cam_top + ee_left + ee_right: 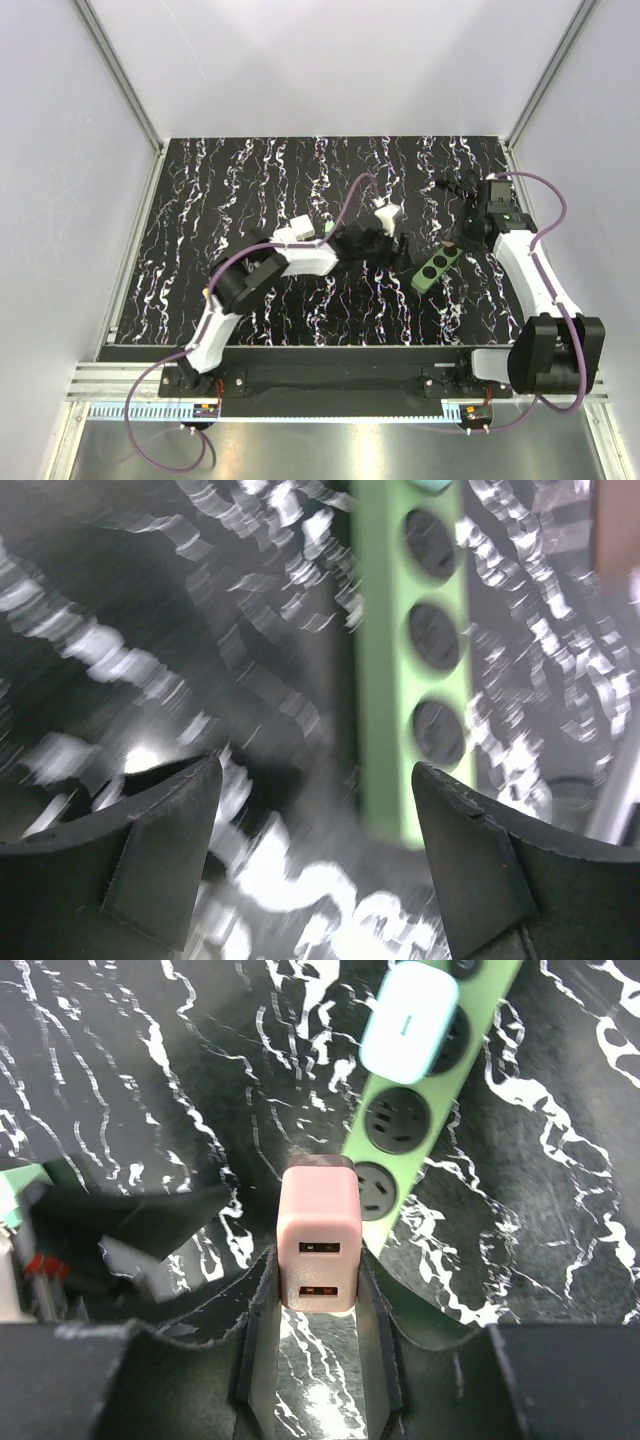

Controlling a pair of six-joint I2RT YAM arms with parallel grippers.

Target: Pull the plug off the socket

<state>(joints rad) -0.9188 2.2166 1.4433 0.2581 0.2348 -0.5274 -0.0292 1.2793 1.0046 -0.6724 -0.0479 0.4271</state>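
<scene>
We see the socket (437,268) lying slantwise on the marbled table (200,250), between the two arms. From the right wrist, the right gripper (318,1282) is pinching a pink plug (320,1250) from both sides, its fingers (262,1290) pressed flat against the plug's flanks and the two USB ports facing the camera. In that view the pink plug sits over the socket's near end and hides it, so we cannot tell there whether its pins are clear of the socket. Further along the socket from the pink plug come two bare outlets, then a pale plug (410,1028) seated in the strip. From the left wrist, the picture is blurred, but we make out the socket (385,680) running up and away with three outlets in a row. A pink patch at the right edge of that view, off to the side of the socket and apart from it, looks like the pink plug (615,520). The left gripper (315,775) is spread wide and holds nothing. The socket's near end shows between its fingers, closer to the right one. From above, the left gripper (388,240) hangs just left of the socket, and the right gripper (462,232) is at the socket's far end.
</scene>
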